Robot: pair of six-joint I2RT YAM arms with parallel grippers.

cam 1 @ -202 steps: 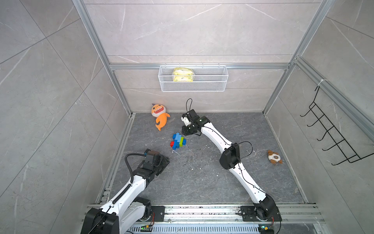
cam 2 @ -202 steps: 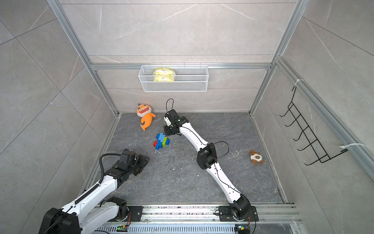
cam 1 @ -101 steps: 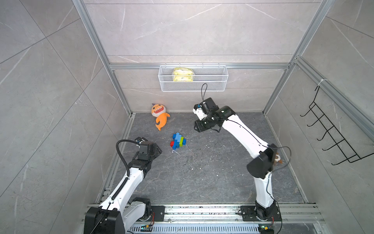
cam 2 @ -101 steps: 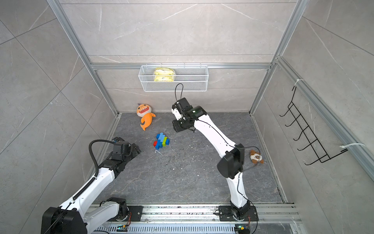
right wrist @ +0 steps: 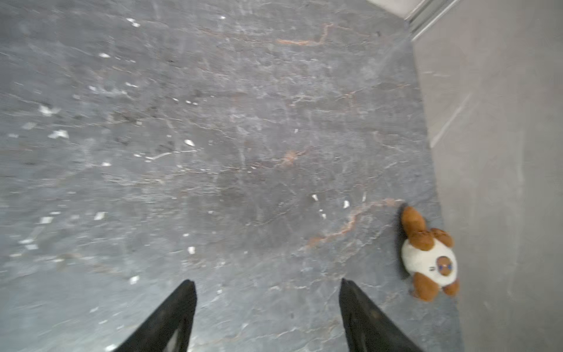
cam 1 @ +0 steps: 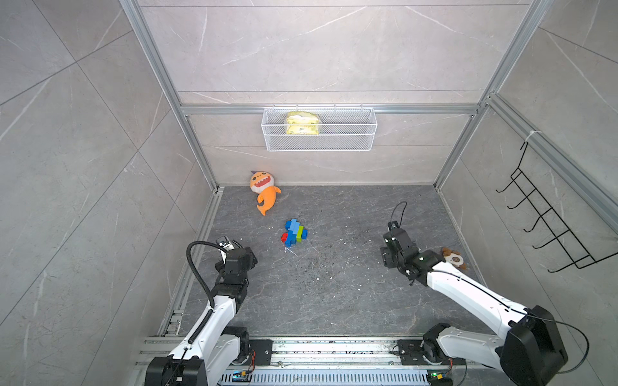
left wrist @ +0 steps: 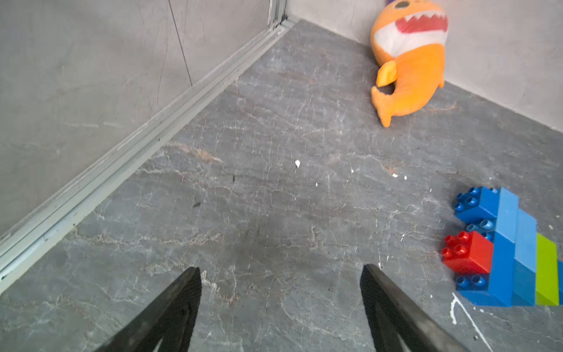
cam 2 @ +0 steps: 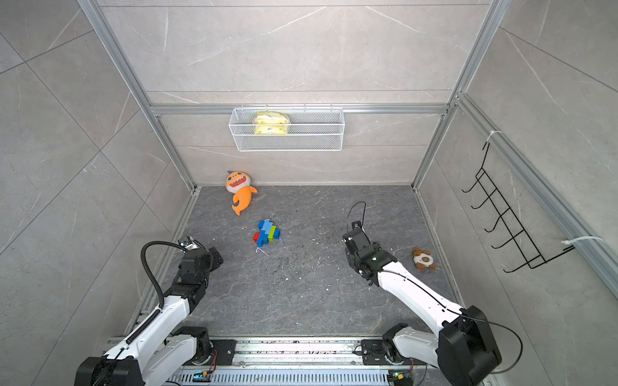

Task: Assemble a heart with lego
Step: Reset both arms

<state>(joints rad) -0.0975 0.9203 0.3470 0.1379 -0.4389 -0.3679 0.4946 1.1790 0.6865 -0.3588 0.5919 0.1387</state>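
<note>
**Heart looks built: we back off without touching it**

In both top views the heart [cam 1: 294, 233] lies on the tabletop [cam 1: 334, 294] near the orange plush fish [cam 1: 266, 194], on the fish's side toward the robot base, touching neither toy nor arm. The left end effector [cam 1: 250, 259] and the right end effector [cam 1: 387, 249] hang farther from the fish than the heart does, one to each side. Neither carries a brick, and we see no loose lego anywhere.

From the left wrist, the left end effector [left wrist: 280, 268] shows its jaws wide apart over bare tabletop. The heart [left wrist: 505, 250] sits on the near side of the fish [left wrist: 411, 61], its red brick [left wrist: 469, 251] and lime-green brick [left wrist: 547, 271] joined to the blue ones with no open seams that we can see.

From the right wrist, slightly blurred, the right end effector [right wrist: 266, 281] is likewise spread and empty. Only a small brown plush [right wrist: 428, 256] shows; the fish and the heart are out of view.

We judge the assembly complete, so the step is clearing away. To do it well we lift before swinging and route both arms away from the fish's side, so no finger clips the stepped edge.
</note>
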